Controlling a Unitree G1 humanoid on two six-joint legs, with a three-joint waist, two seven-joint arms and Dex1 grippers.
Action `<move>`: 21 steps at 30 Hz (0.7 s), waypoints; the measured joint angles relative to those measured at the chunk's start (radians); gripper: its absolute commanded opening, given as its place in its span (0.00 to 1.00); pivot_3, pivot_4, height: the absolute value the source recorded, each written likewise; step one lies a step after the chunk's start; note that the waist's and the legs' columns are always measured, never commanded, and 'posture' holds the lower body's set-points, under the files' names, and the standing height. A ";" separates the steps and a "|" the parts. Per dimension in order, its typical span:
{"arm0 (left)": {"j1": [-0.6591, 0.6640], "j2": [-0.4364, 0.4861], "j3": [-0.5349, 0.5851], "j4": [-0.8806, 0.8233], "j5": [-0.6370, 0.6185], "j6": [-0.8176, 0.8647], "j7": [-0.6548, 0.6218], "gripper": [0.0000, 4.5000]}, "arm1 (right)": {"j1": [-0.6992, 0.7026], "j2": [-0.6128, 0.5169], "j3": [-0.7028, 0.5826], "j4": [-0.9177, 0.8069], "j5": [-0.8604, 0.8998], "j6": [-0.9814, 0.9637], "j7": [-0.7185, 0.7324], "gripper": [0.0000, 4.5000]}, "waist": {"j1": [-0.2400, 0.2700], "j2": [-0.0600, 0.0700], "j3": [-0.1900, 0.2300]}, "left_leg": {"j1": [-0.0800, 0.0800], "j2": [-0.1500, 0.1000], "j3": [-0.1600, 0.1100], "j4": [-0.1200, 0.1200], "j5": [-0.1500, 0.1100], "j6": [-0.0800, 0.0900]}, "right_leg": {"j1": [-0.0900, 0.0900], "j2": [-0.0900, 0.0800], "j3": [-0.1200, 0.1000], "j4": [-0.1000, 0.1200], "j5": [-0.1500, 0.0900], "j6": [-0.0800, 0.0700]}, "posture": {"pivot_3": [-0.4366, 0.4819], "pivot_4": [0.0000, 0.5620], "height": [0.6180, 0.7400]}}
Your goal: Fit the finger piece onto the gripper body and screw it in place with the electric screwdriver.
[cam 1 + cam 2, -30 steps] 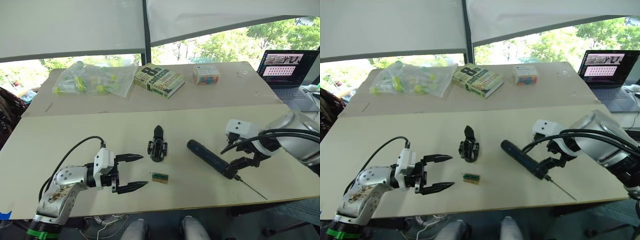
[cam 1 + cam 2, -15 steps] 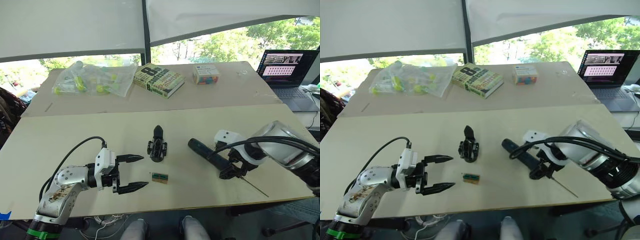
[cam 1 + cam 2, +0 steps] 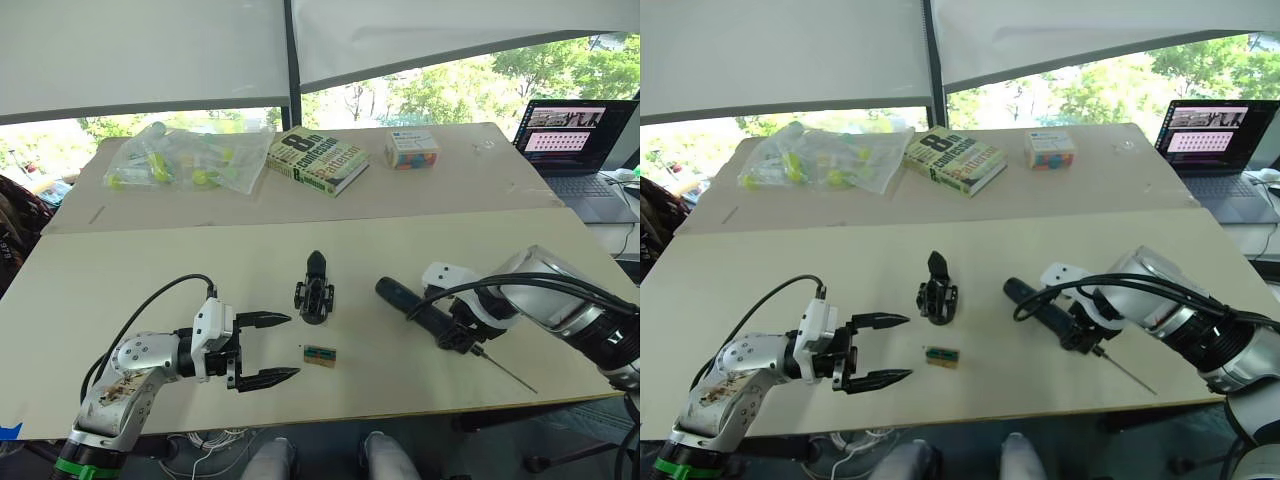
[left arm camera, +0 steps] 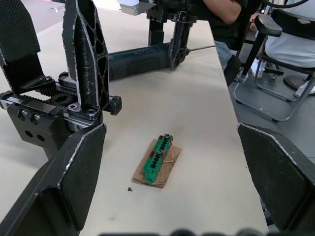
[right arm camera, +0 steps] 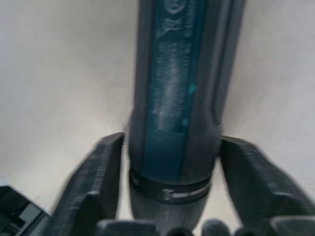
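My right gripper (image 5: 170, 196) straddles the screwdriver (image 3: 425, 312) near its bit end, fingers not yet closed on it; closing this far forward, the long handle beyond could swing sideways.

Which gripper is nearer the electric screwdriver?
Right. The right gripper straddles the electric screwdriver near its bit end, fingers on either side. The left gripper hangs open far across the table, left of the gripper body.
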 measured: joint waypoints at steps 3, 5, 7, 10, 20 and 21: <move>0.000 -0.002 -0.004 0.000 0.000 0.001 0.002 1.00 | 0.000 -0.001 0.005 0.006 -0.006 -0.011 0.007 0.43 | 0.000 -0.001 0.000 | 0.000 0.000 0.000 0.000 0.000 0.000 | 0.001 0.000 0.000 0.000 0.000 0.000 | 0.48 0.27 0.98; 0.000 -0.003 -0.005 0.000 0.000 0.001 0.003 1.00 | 0.002 -0.011 0.009 0.016 -0.010 -0.041 0.018 0.43 | 0.001 -0.001 -0.001 | 0.001 0.000 0.000 0.000 0.000 0.000 | 0.001 0.000 0.000 0.000 0.000 0.000 | 0.48 0.27 0.98; 0.000 -0.003 -0.005 0.000 0.000 0.001 0.003 1.00 | 0.008 -0.021 0.009 0.022 -0.014 -0.079 0.030 0.43 | 0.001 -0.001 -0.001 | 0.001 0.000 0.000 0.000 0.000 0.000 | 0.001 0.000 0.000 0.000 0.000 0.000 | 0.48 0.27 0.98; -0.002 -0.002 -0.004 0.002 -0.001 0.000 -0.001 1.00 | 0.042 -0.040 -0.040 0.059 -0.009 -0.157 0.045 0.43 | 0.001 -0.002 0.000 | 0.001 0.000 0.000 0.000 0.000 0.000 | 0.001 0.000 0.000 0.000 0.000 0.000 | 0.48 0.27 0.98; -0.056 0.005 0.035 0.188 0.024 -0.124 -0.074 1.00 | 0.199 0.140 -0.866 0.115 0.279 -0.084 -0.034 0.43 | 0.000 -0.001 0.001 | 0.000 0.003 0.001 -0.001 0.000 0.000 | 0.000 0.002 -0.001 0.001 0.002 -0.003 | 0.48 0.27 0.98; -0.056 0.008 0.038 0.226 0.033 -0.146 -0.083 1.00 | 0.218 0.159 -0.926 0.100 0.310 -0.086 -0.041 0.43 | 0.003 -0.001 0.001 | 0.000 0.003 0.001 -0.001 0.000 0.000 | -0.001 0.002 -0.001 0.001 0.002 -0.003 | 0.48 0.27 0.98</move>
